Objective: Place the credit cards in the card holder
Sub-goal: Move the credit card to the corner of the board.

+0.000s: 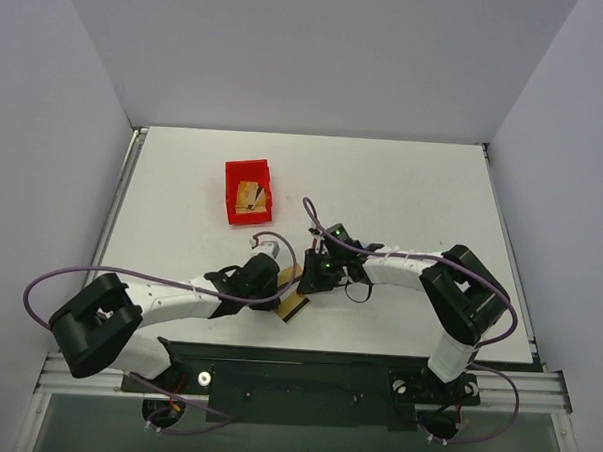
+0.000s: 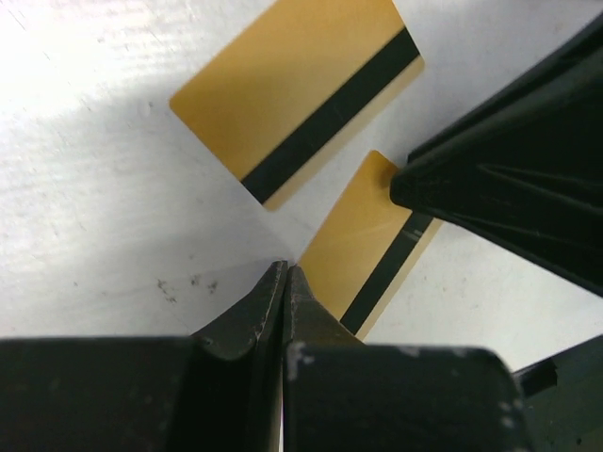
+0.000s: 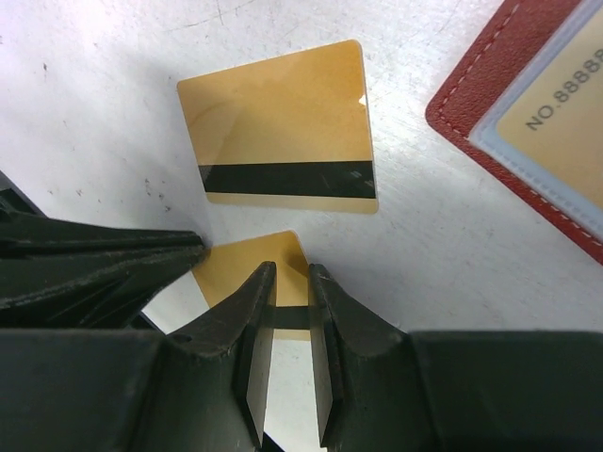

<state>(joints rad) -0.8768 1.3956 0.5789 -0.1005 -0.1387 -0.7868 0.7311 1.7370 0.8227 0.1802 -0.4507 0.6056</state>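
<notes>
Inward both arms (image 1: 178, 301) reach: left gripper (image 2: 285, 275) closed, right gripper (image 3: 292, 282) slightly parted at a card (image 3: 236, 264).

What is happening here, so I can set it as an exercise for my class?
Both arms have met at one card. The left gripper seems shut on its corner. The right gripper, fingers a slit apart, touches the same card but does not appear to pinch it. A second card lies flat beside them, and the holder lies open close by, waiting for both.
</notes>
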